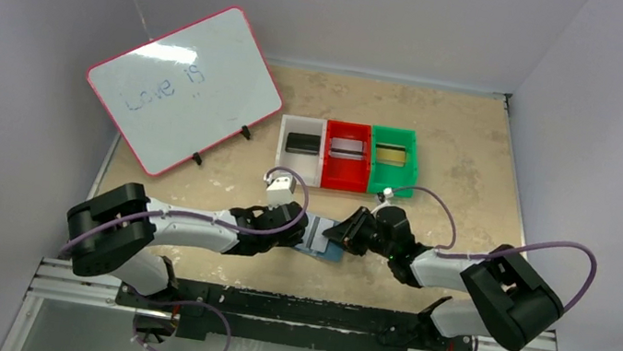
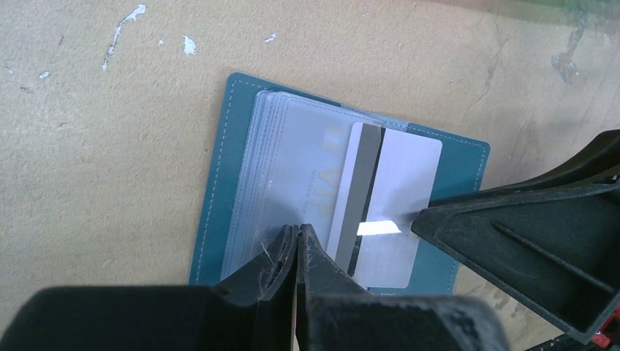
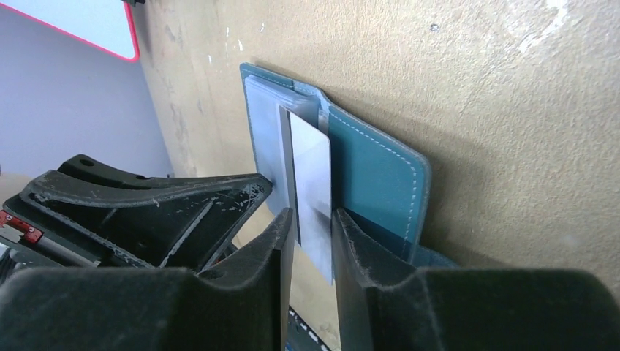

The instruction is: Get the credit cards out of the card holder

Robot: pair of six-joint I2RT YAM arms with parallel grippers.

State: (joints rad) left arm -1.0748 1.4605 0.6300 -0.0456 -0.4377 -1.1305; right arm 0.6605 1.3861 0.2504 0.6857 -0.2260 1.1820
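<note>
Black right gripper [image 3: 313,219] jaws stand narrowly parted astride the silvery card [image 3: 311,168] (a firm pinch I cannot tell). Its long axis runs ahead over the open card holder [image 3: 373,168], where the left gripper [image 2: 298,235], pressed shut, pins the clear sleeves [image 2: 285,161].

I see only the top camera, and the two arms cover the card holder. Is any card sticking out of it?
Observer: Yes, a silvery-grey card with a dark stripe sticks partly out of the clear pockets of the open card holder.
Operator: Does the right arm hold this card?
Observer: The right gripper has its jaws narrowly parted astride the card's edge.
Operator: And the left one?
Observer: The left gripper, jaws shut, rests its tip on the pockets.
</note>
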